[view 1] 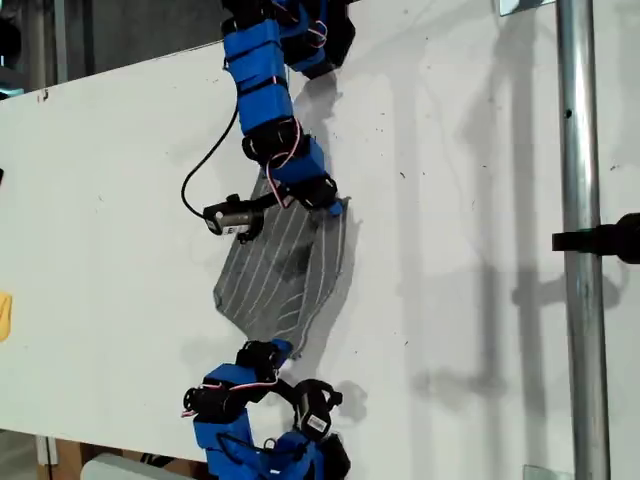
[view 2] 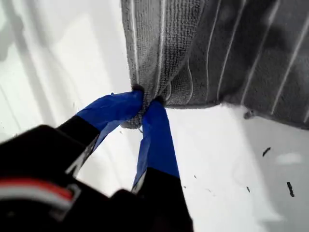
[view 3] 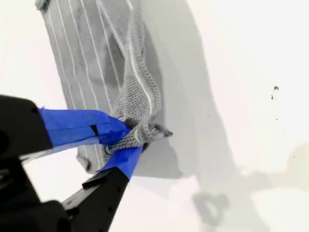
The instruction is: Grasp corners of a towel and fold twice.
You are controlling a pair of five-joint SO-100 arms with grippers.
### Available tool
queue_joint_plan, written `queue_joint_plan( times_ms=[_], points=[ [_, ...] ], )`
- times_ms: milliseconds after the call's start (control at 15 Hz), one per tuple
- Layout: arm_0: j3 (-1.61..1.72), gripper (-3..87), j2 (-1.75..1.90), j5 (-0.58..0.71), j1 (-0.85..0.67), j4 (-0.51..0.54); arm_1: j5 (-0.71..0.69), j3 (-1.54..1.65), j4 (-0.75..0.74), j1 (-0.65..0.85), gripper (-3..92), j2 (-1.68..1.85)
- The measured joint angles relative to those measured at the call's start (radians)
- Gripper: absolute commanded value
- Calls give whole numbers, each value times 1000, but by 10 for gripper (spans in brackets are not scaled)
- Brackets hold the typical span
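As the blue-taped jaws of my first gripper [view 2: 147, 104] clamp down, they have one corner [view 2: 140, 108] of the towel [view 2: 217, 43] bunched tight between them, cloth fanning away from the pinch. Same story at my second gripper [view 3: 133, 137]: jaws closed on another corner [view 3: 145, 133], the hem twisted into a rope that runs off toward the striped body. Two corners held at once makes sense. I judge it lets one edge travel across as a single line for a fold, not dragged askew. The wrist views prove the grip, fabric actually between the pads, but say nothing about the overall shape. Pull back to the exterior view and that gap fills: the towel [view 1: 285, 270] hangs stretched between the two arms, one reaching from the top of that view and one from the bottom, its shadow thrown toward the exterior view's right on the white table [view 1: 120, 200]. Which arm is which, I cannot tell. Farther out, a yellow object [view 1: 4, 315] sits at the exterior view's left edge, well apart.
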Motion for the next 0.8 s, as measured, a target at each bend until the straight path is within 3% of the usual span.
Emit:
queue_joint_plan(
  times_ms=[267, 533, 800],
  points=[
    [-3, -28, -81, 166, -176, -44, -17, 206, 32, 152, -3, 179],
    [-314, -28, -382, 439, -383, -51, -166, 290, 38, 388, -3, 284],
    [-592, -27, -569, 598, -551, -92, -341, 291, 77, 594, -3, 356]
  ],
)
